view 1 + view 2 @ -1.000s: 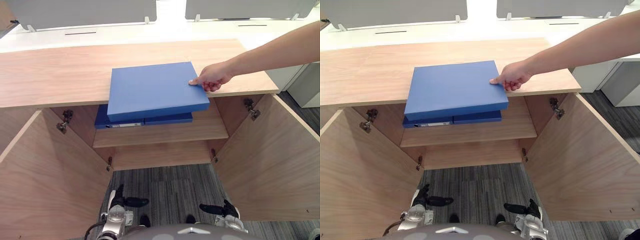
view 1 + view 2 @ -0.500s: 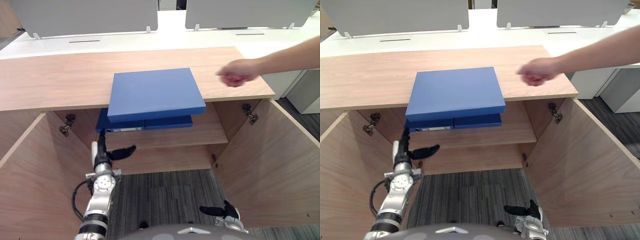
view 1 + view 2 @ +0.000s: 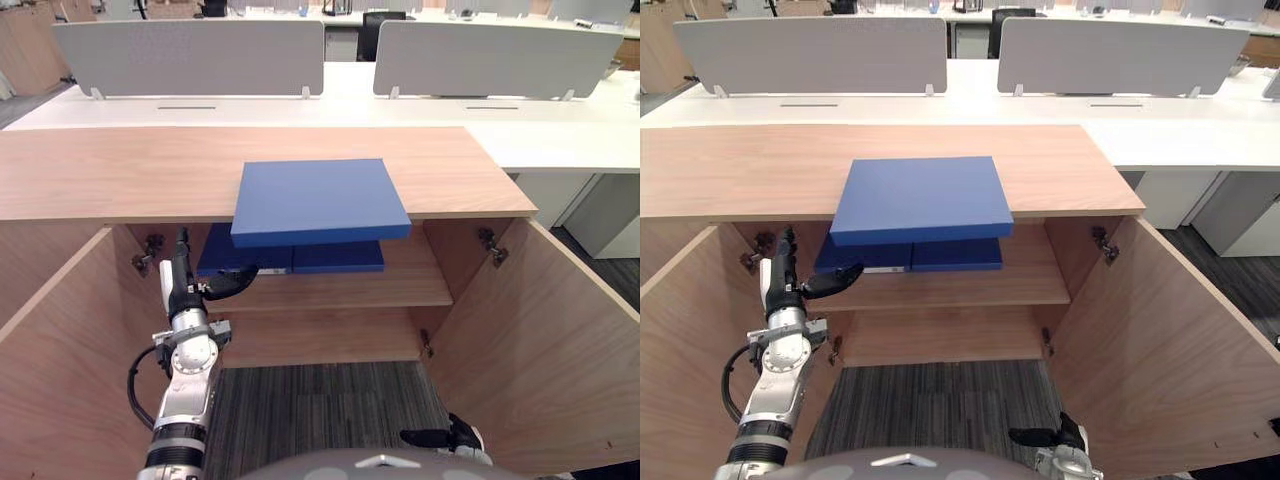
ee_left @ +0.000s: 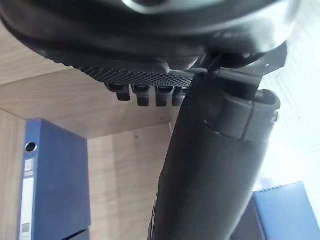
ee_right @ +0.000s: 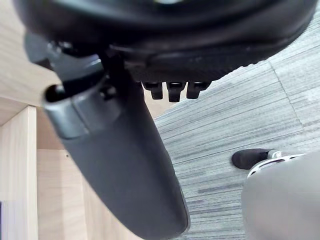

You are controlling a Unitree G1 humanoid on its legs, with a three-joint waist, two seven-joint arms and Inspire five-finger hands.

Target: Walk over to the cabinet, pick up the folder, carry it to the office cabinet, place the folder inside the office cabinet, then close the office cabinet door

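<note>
I saw blue folder (image 3: pixel 318 198) flat at front edge of cabinet top (image 3: pixel 120 170), sticking out past it, long side along edge. Left robot hand (image 3: pixel 185 288) nearer, below it and to left, fingers straight, holding nothing. Right robot hand (image 3: pixel 445 438) low, open, empty.

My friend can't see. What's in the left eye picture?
A flat blue folder lies on top of a light wooden cabinet, sticking out over its front edge. Both cabinet doors stand open, with blue binders on the shelf inside. The robot's open left hand is held up beside them.
</note>
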